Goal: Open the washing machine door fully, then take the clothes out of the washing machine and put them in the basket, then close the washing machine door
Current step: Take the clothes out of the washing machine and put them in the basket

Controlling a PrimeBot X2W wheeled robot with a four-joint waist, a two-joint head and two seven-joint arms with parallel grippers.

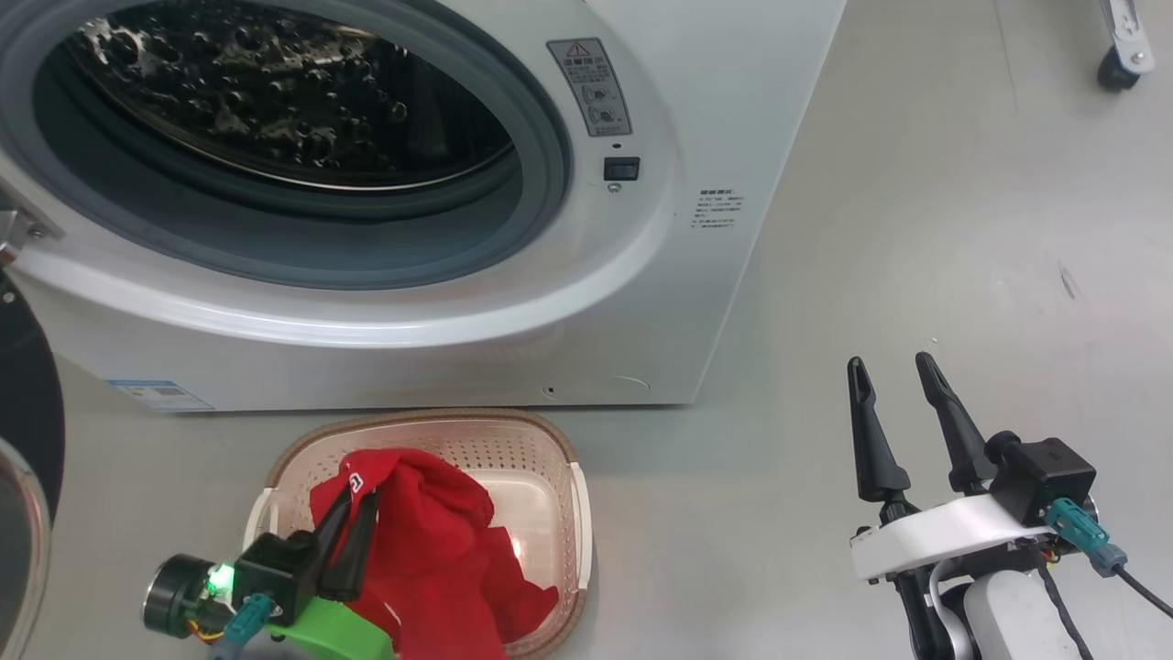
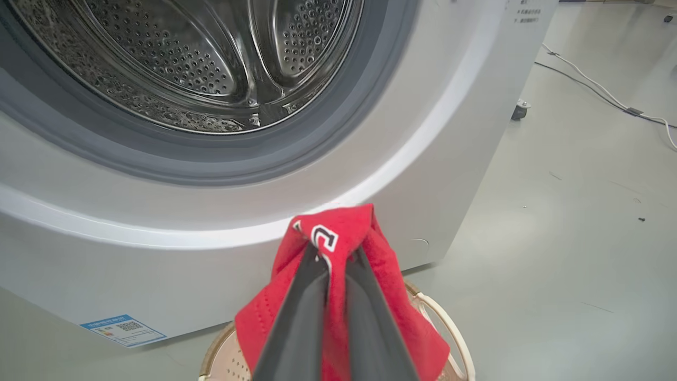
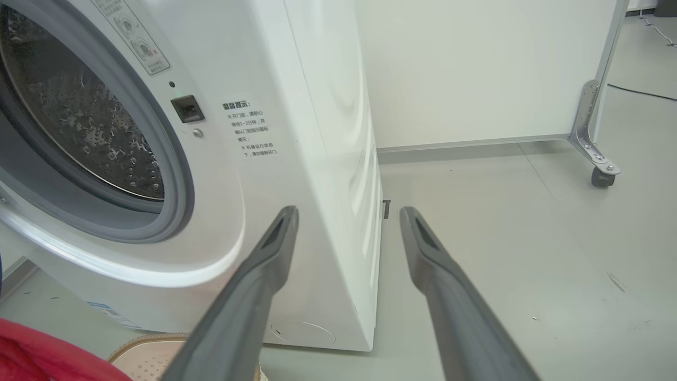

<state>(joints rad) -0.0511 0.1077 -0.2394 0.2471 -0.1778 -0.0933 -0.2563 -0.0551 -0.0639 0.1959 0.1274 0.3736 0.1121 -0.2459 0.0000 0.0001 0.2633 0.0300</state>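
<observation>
The white washing machine [image 1: 724, 119] stands with its round drum mouth [image 1: 275, 137] uncovered; the steel drum [image 2: 201, 58] inside looks bare. Its door [image 1: 23, 431] hangs swung out at the far left, only the black rim showing. On the floor in front sits the cream basket [image 1: 541, 449] with the red clothes [image 1: 440, 550] draped in and over it. My left gripper [image 1: 362, 493] is shut on a bunched fold of the red clothes [image 2: 338, 233] above the basket [image 2: 449, 328]. My right gripper [image 1: 893, 367] stands open over bare floor to the right, holding nothing.
A caster wheel [image 1: 1120, 69] of a rolling frame sits at the far right. A white partition panel [image 3: 476, 69] on a wheeled foot [image 3: 603, 174] stands behind the washer. Cables [image 2: 597, 87] lie on the grey floor [image 1: 962, 275] beyond the machine.
</observation>
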